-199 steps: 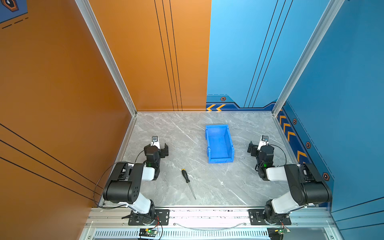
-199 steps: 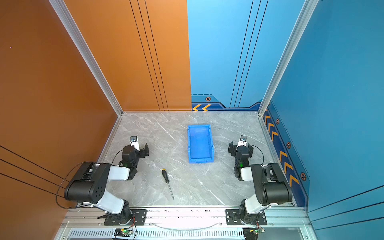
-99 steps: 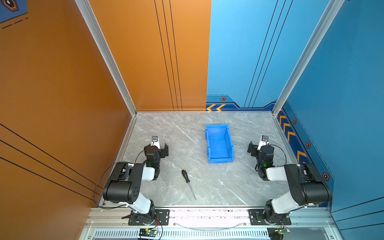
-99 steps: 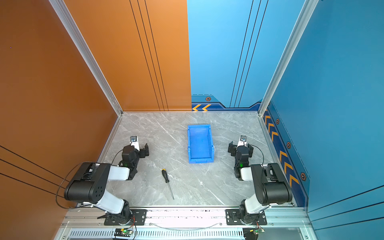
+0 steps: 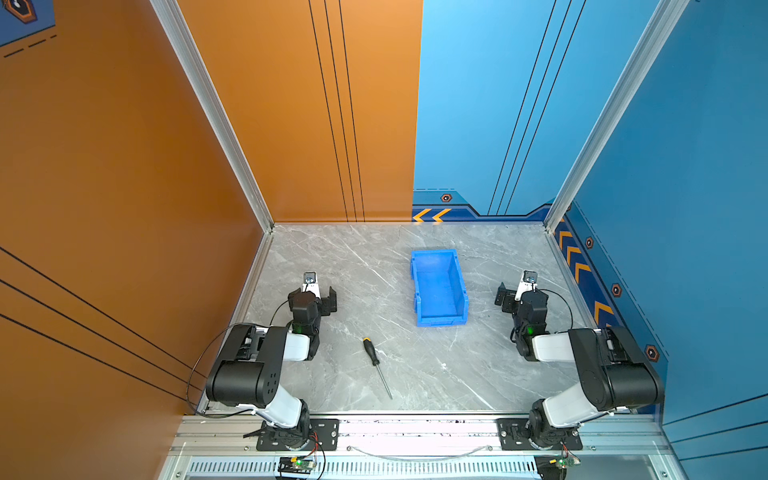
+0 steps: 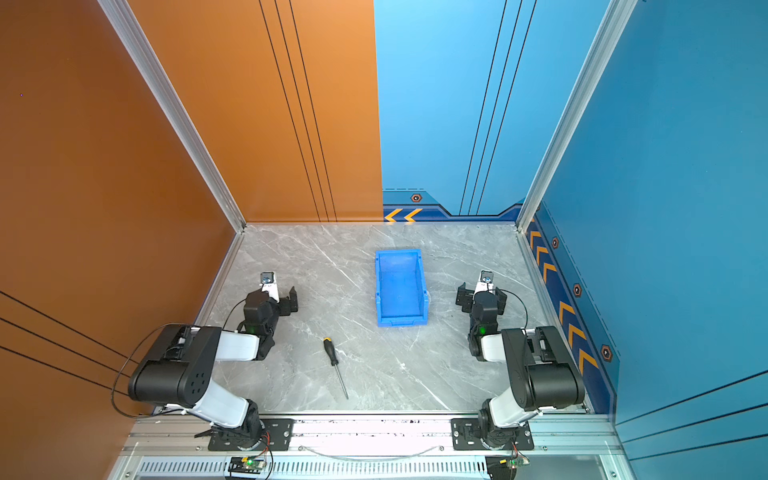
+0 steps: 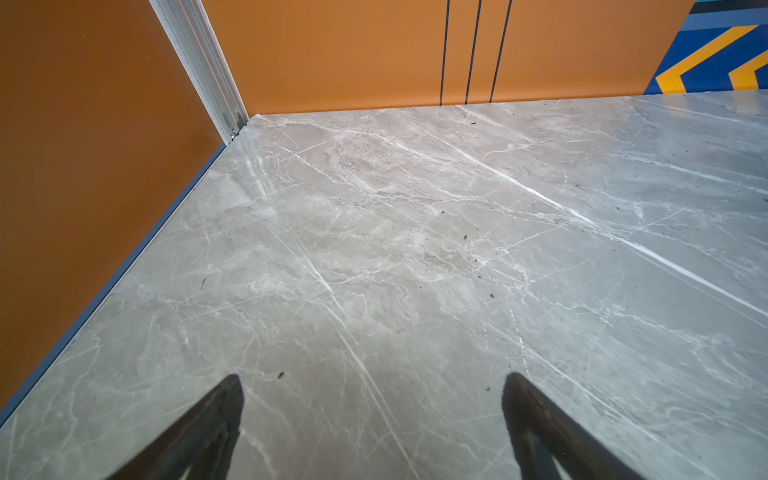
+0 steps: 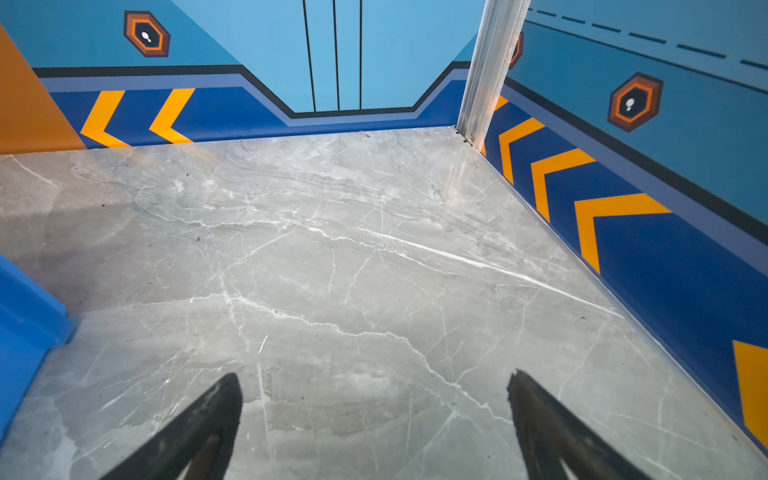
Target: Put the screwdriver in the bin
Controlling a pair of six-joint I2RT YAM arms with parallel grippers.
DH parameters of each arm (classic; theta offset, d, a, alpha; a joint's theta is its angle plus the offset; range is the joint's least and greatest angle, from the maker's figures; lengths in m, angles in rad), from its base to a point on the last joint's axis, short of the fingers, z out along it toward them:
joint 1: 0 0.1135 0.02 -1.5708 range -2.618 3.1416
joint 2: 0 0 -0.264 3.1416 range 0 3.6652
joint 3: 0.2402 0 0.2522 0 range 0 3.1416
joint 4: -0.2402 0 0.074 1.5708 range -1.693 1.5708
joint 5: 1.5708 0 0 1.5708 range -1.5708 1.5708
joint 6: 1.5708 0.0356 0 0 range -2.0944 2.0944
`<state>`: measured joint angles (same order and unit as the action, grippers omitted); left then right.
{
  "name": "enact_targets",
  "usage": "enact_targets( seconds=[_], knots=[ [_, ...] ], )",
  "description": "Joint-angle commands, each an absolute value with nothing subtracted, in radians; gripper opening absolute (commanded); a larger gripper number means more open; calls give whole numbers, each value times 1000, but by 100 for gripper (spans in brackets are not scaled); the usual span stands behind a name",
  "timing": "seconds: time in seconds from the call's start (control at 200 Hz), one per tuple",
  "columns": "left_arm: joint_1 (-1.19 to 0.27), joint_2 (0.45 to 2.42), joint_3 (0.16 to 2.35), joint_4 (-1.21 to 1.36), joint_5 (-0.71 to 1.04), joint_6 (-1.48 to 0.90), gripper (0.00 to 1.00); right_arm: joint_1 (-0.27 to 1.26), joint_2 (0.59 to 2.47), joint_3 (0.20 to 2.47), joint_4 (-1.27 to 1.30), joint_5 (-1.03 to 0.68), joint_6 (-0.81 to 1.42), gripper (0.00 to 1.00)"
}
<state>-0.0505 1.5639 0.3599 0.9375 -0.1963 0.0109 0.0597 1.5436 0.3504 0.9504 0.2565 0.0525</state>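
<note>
Screwdriver (image 5: 376,365), slim steel shaft, lay on veined marble (image 5: 415,374) near boxy plastic bin (image 5: 441,321); left gripper (image 7: 372,386), right gripper (image 8: 374,384) gaped empty.

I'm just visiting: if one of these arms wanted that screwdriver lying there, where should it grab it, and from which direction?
Probably the black handle, from straight above, with the jaws across its width. The screwdriver lies flat on the table, so there is no room to get under it from the side. The handle is also thicker than the thin shaft. The open left gripper is nearer.
</note>
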Motion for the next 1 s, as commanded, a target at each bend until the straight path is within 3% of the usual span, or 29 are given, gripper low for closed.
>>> enact_targets(
  seconds=[0.0, 0.631, 0.996],
  knots=[
    [-40, 1564, 380, 924, -175, 13, 98, 55, 1546, 362, 932, 239, 69, 100],
    [-26, 1486, 368, 881, -200, -12, 98, 64, 1413, 396, 752, 279, 75, 100],
    [-18, 1181, 452, 411, -139, -55, 98, 110, 1164, 449, 400, 303, 119, 100]
  ],
)
